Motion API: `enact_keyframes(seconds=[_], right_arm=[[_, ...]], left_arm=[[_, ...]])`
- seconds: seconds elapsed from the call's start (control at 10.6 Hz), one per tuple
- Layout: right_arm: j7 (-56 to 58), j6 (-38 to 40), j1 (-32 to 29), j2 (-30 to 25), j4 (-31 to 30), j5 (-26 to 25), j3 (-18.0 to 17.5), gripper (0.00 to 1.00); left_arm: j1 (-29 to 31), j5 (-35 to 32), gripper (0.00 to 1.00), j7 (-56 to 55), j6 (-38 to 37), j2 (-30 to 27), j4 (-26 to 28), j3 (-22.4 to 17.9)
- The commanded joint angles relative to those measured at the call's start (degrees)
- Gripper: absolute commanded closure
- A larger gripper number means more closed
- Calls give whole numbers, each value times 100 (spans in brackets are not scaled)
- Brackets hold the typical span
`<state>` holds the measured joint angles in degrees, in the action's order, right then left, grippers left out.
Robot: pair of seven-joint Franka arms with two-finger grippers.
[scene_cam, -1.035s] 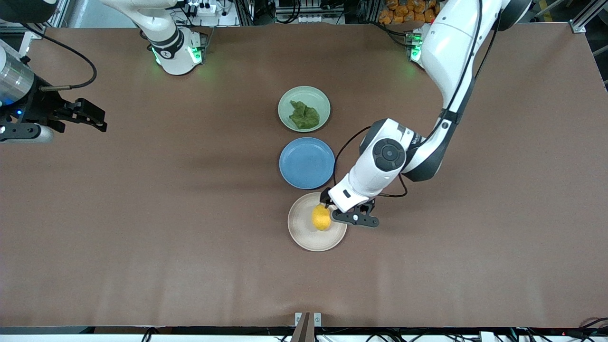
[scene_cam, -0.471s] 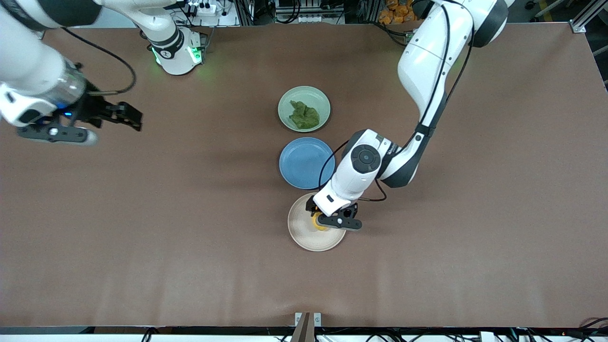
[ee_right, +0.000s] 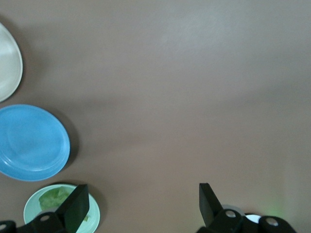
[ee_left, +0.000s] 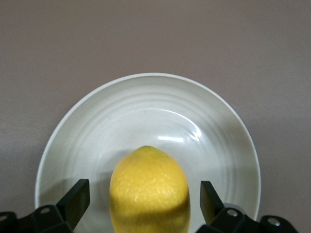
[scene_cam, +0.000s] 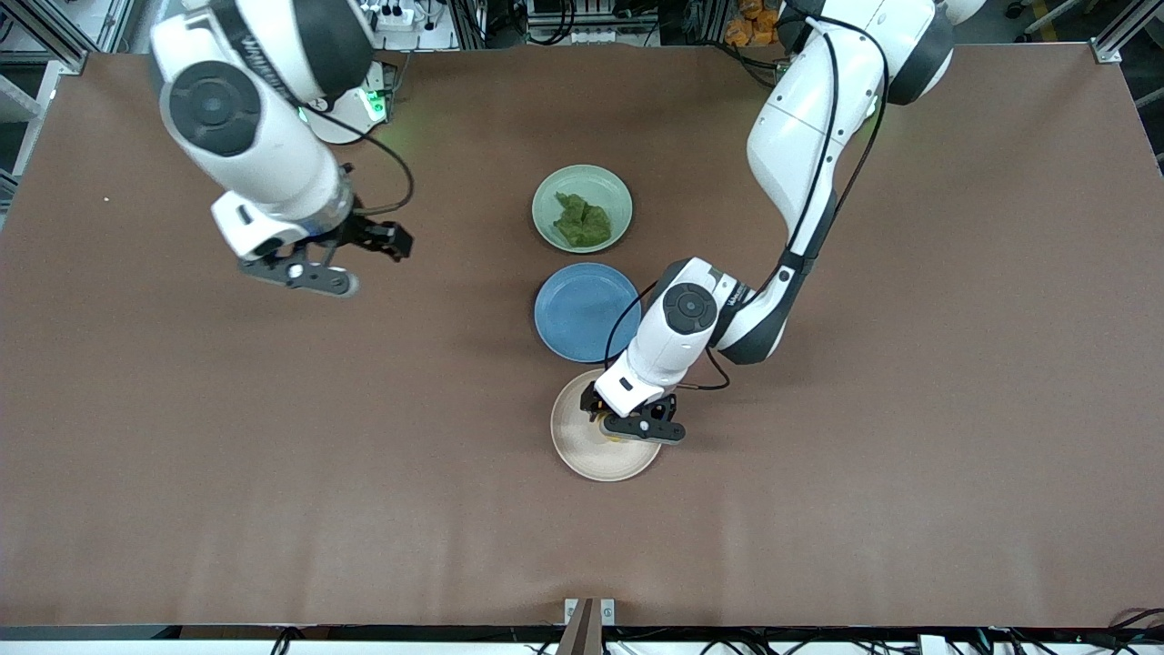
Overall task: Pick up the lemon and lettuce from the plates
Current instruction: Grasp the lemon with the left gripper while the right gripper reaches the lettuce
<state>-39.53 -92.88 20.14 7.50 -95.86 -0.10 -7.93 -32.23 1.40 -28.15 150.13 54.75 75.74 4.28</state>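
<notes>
The lemon (ee_left: 149, 189) lies on the beige-cream plate (scene_cam: 582, 450), the plate nearest the front camera. My left gripper (scene_cam: 607, 422) is down over it and open. Its fingers stand on either side of the lemon with a gap on each side (ee_left: 144, 196). From the front only a yellow sliver (scene_cam: 612, 438) shows under the hand. The lettuce (scene_cam: 583, 221) lies on the mint green plate (scene_cam: 555, 196), nearest the robots' bases. My right gripper (scene_cam: 391, 242) is open and empty over bare table toward the right arm's end. Its wrist view shows the lettuce (ee_right: 54, 199) by one finger.
A blue plate (scene_cam: 587, 311) sits empty between the two task plates. It also shows in the right wrist view (ee_right: 31, 141), with the beige plate's rim (ee_right: 7, 63) at the picture's edge. The brown table (scene_cam: 864, 473) is bare around the plates.
My right arm has swung in from the right arm's end of the table toward the plates. My left gripper has moved over the lemon, and its fingers now straddle it.
</notes>
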Motion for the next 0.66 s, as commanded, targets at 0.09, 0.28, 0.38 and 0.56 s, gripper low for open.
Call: enact_keyframes(seconds=[0.09,0.28,0.38,0.56], right_arm=[[-441,-229,726,-117,-432,80,11,0],[-1018,-850,1245,-117,-818,518,11,0],[-1300,-1272,1517,-74,-1046,528,11,0],[-2011,-1950,2061,224,-1381,528,20,0]], left_arm=[[-116,53,0,-199,148,212,-182,-94],[-125,53,0,-365,166,229,-182,-94],[-125,53,0,-471,236,264,-182,-94],[-160,53,0,-516,315,317,-182,-94]])
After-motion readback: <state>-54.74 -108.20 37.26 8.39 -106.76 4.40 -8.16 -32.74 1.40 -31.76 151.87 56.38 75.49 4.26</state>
